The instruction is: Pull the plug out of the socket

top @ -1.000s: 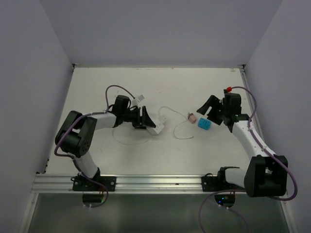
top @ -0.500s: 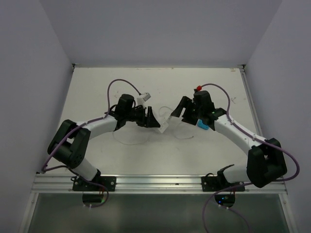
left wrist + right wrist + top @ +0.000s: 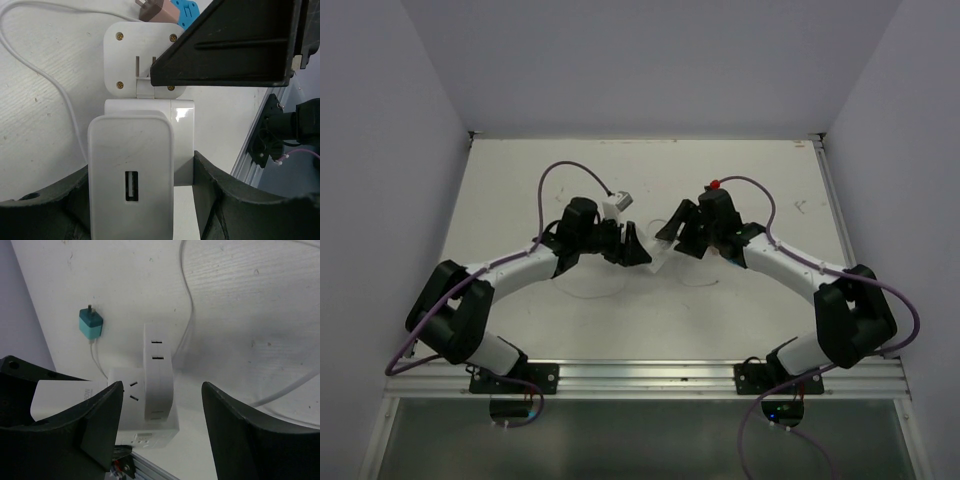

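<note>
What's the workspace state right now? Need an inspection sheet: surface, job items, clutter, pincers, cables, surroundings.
Surface: white table, a few faint marks.
Job's things: white USB charger seated against white socket adapter; not yet pulled apart.
Clutter: pink plug and blue plug lying on the table beyond the adapter.
Grippers: left pincer shut on the adapter; right pincer open, straddling the charger.
Cables: thin white cable looped on the table beside the adapter; purple arm cables.
Surroundings: plain walls; metal rail at the near edge.
</note>
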You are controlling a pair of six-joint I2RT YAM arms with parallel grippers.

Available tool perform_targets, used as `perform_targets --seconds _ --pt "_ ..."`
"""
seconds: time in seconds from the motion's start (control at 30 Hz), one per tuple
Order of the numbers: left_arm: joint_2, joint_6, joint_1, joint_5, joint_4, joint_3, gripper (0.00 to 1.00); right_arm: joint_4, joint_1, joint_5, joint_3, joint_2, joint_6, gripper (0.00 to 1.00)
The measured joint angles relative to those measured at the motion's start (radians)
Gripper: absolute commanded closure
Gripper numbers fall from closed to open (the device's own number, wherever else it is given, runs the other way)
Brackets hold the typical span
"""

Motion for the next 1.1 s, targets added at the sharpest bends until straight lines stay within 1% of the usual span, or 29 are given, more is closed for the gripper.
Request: perform_targets --seconds 0.07,0.17,0.2,0.27,0.3,0.37,0.4,0.47,0.63,0.9,1.0,1.07,1.1 --pt "-0.008 0.003 -0.006 -0.008 0.001 -0.005 1.00 0.014 0.002 0.000 0.000 0.009 0.009 0.36" --pt "-0.027 0.003 -0.012 -0.023 0.010 -0.026 1.00 0.034 0.005 0.000 0.000 0.018 0.024 0.46" --pt "-0.034 0.003 -0.014 -0.028 0.013 -0.035 1.00 0.039 0.005 -0.001 0.000 0.020 0.028 0.54" --pt "-0.041 0.003 -0.020 -0.040 0.016 -0.044 1.00 0.050 0.005 -0.001 0.000 0.023 0.037 0.62" --pt "-0.042 0.003 -0.023 -0.045 0.017 -0.048 1.00 0.055 0.005 -0.001 0.000 0.024 0.042 0.69" --pt "-0.045 0.003 -0.027 -0.055 0.018 -0.053 1.00 0.061 0.005 0.000 0.000 0.024 0.046 0.78" --pt "-0.047 0.002 -0.028 -0.060 0.019 -0.054 1.00 0.060 0.005 0.000 0.000 0.025 0.046 0.89" --pt "-0.053 0.001 -0.028 -0.068 0.020 -0.055 1.00 0.061 0.004 0.002 0.000 0.025 0.046 1.00" --pt "-0.091 -0.010 -0.032 -0.094 0.034 -0.091 1.00 0.069 0.006 0.000 0.000 0.025 0.054 1.00" --pt "-0.199 -0.052 -0.045 -0.133 0.124 -0.216 1.00 0.101 0.005 -0.054 -0.037 -0.003 0.091 1.00" --pt "-0.225 -0.072 -0.050 -0.134 0.168 -0.252 1.00 0.127 -0.014 -0.089 -0.058 -0.023 0.096 1.00" --pt "-0.246 -0.086 -0.049 -0.135 0.167 -0.277 1.00 0.137 -0.045 -0.066 -0.062 -0.031 0.087 1.00" --pt "-0.254 -0.089 -0.049 -0.136 0.158 -0.292 1.00 0.142 -0.079 -0.049 -0.063 -0.035 0.083 1.00"
